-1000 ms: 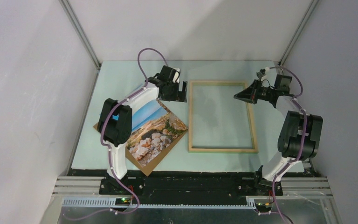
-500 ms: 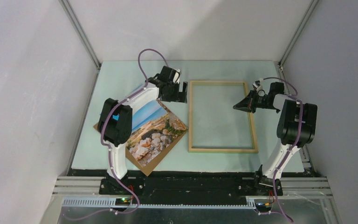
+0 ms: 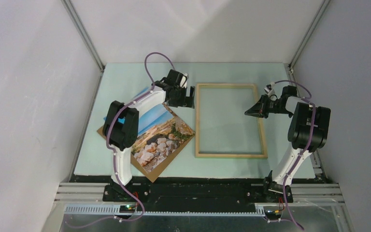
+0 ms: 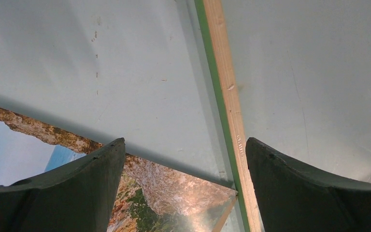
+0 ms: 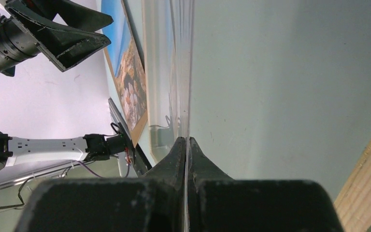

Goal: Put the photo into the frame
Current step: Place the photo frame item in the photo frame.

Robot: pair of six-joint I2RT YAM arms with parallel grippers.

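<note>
1. Black plastic, the left gripper's (image 4: 184, 150) jaws stand wide apart and grasp nothing. They hang over the mat between the photo and the frame's (image 4: 224, 87) left rail.
2. The right gripper (image 5: 187, 142) is clenched, its fingers nearly meeting on what we take for a thin clear pane (image 5: 183, 58) seen edge-on. It sits over the inner side of the frame's right rail.
3. The photo lies face up on the table (image 3: 125, 82), turned askew, left of the frame. Its corner is just beside the left rail, and no part is inside.
4. We judge the step in hand to be lowering the clear pane into the frame with the right gripper. Later we would lower the left jaws square over the free corner and pinch only the margin. Then we would lift a little before sliding, so the corner clears the rail.
5. For now we would hold the right wrist level, since a thin pane may flex or slip if twisted.
6. The photo will need turning to match the frame's upright rectangle.
7. The table is a flat, matte, pale green mat with a few small marks. Plain pale walls (image 3: 29, 96) close three sides, with metal struts (image 3: 84, 36) at the far corners.
</note>
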